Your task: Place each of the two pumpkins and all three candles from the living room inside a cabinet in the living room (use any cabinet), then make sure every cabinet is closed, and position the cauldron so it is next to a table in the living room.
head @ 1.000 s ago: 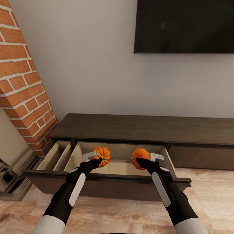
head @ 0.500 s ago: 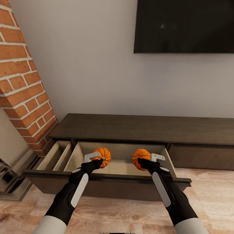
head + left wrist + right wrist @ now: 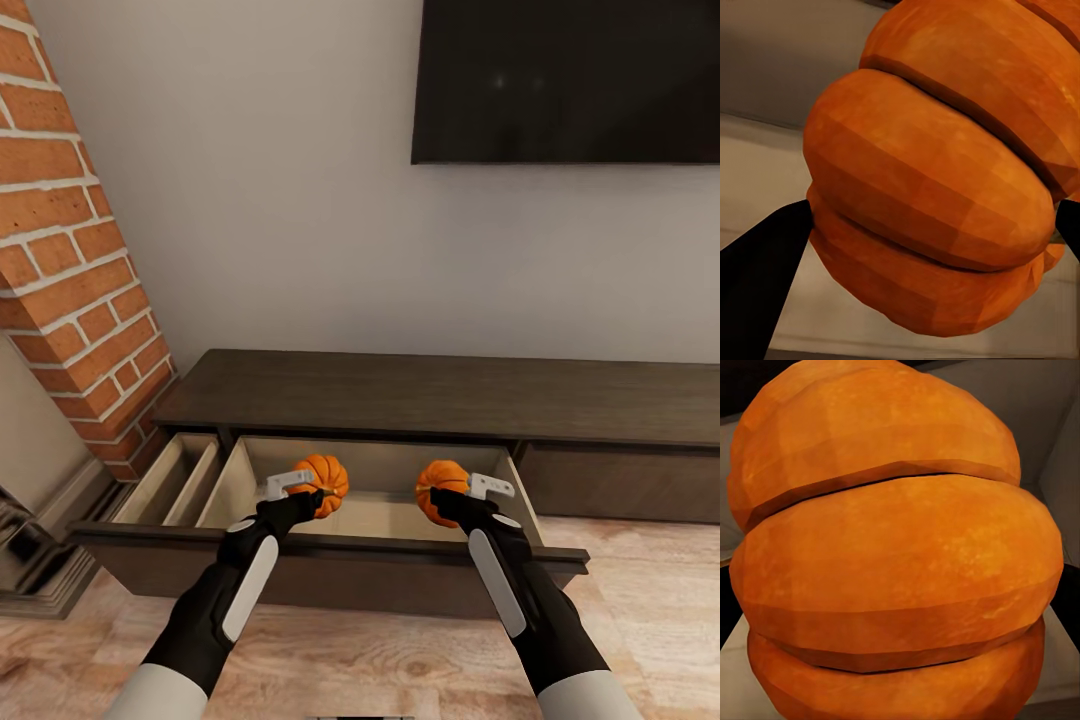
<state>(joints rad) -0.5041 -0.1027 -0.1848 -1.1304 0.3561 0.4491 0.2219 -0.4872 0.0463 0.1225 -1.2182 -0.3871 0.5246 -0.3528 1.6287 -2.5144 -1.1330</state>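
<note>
I look all over for words or numbers and I find none that I can read. The pumpkins, the cabinet, the wall and the dark screen are all plain.

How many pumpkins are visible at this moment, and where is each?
2. One pumpkin is held in the left hand over the open drawer; the other pumpkin is held in the right hand over the same drawer.
</note>
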